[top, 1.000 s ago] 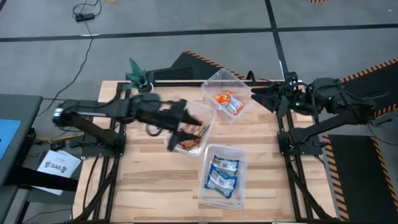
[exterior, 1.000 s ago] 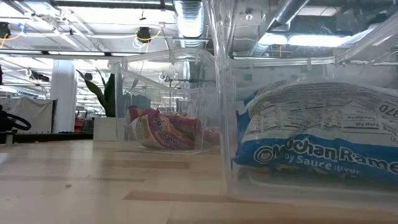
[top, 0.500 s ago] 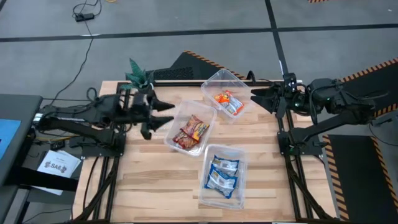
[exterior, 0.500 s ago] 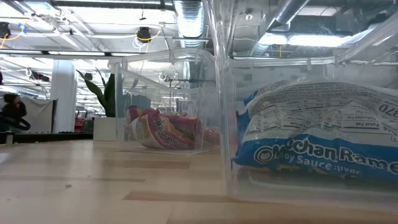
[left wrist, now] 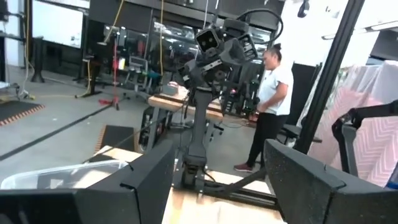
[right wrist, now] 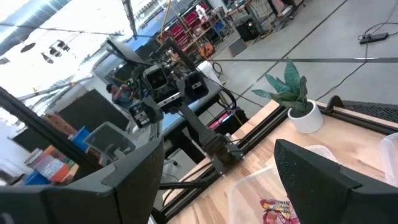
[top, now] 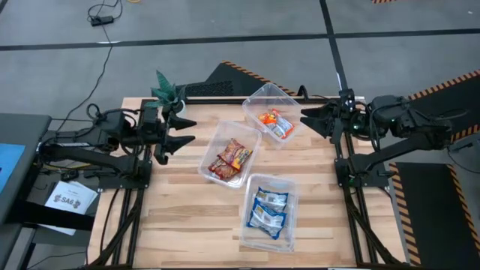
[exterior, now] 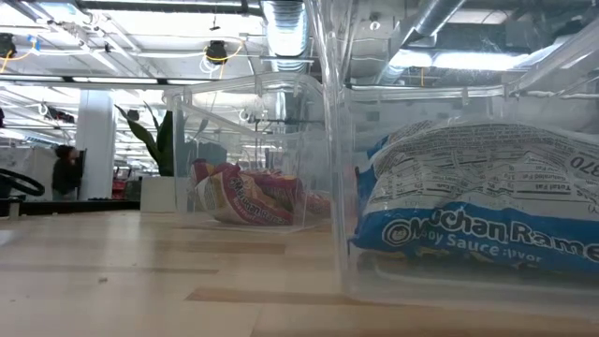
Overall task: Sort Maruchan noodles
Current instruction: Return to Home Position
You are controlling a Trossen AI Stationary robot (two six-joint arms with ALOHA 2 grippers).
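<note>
Neatly, the orange Maruchan noodles (top: 274, 122) lay in the far clear tub (top: 262, 97), the red ones (top: 231, 157) in the middle tub (top: 220, 135) and the blue ones (top: 268, 209) in the near tub (top: 259, 239) on the table (top: 180, 217). The left pincer (top: 182, 130) was spread wide near the little plant (top: 166, 91). The right pincer (top: 310, 120) was spread too, at the table's right edge.

Blue-white packets (top: 268, 208), red-yellow packets (top: 231, 158), orange-white packets (top: 274, 122).
</note>
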